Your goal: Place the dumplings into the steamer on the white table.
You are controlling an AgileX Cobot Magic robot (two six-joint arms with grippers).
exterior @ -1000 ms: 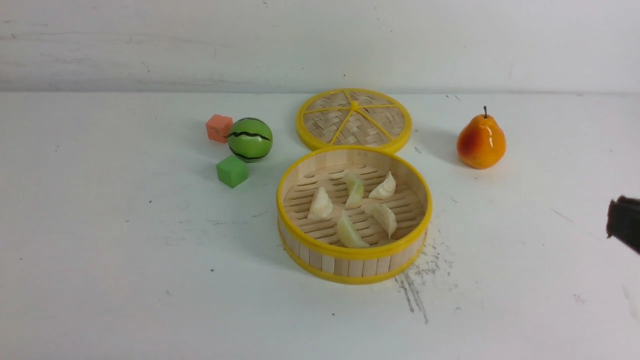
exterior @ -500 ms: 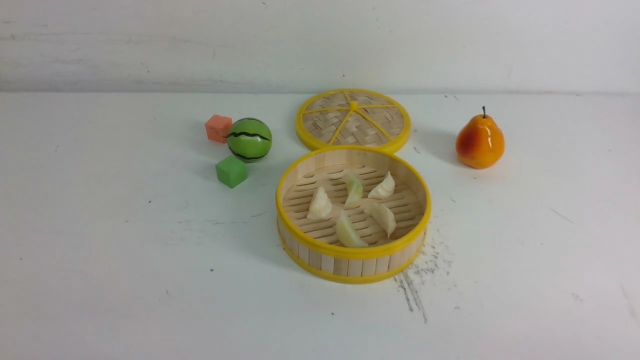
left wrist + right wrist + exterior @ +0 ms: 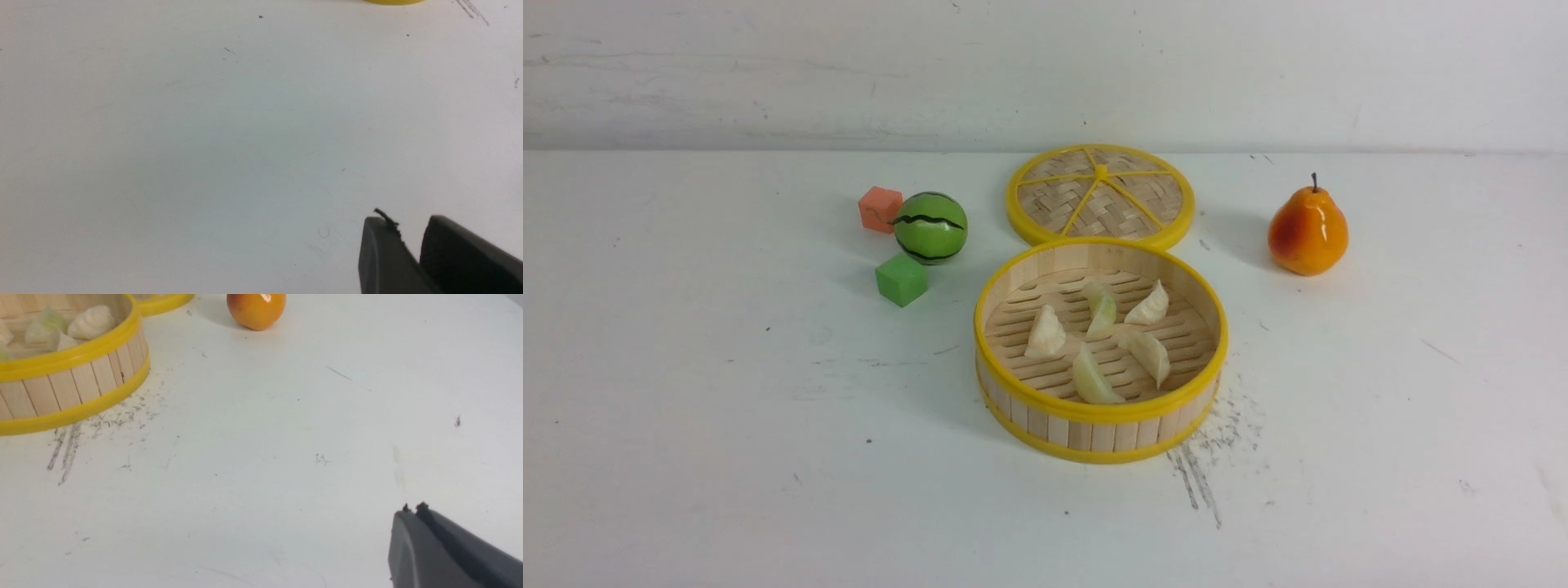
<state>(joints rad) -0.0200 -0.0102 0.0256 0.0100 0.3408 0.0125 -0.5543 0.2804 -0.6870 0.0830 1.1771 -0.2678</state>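
Five dumplings (image 3: 1100, 339) already lay on the slatted floor of the steamer (image 3: 1099, 412), so the loading looked finished and any trouble would have come from needless moves.

Nearest the robot, neither arm showed in the front view. The left gripper (image 3: 410, 228) appeared only in its own wrist camera, hanging over bare table (image 3: 163, 143) with a narrow slit between its fingertips (image 3: 378, 245) and nothing in it. The right gripper (image 3: 413, 509) sat likewise over empty tabletop in its wrist view, fingers pressed together, holding nothing. A careless sweep of either arm back across the middle could have clipped the steamer's yellow rim and shoved or tipped it, spilling the dumplings.

Further out, the steamer stood on the table at centre, beside dark scuff marks (image 3: 1201, 482). Its wall was low, so a knock might well have bounced a dumpling out, especially the one resting close to the near rim.

Left of it sat a green cube (image 3: 902, 279), a melon ball (image 3: 930, 228) and an orange cube (image 3: 880, 209); the ball could have rolled if brushed. Beyond the steamer lay the lid (image 3: 1101, 196), its edge just behind the steamer's far rim, perhaps touching. To the right, well apart, a pear (image 3: 1307, 233) stood upright, likely to topple if nudged.
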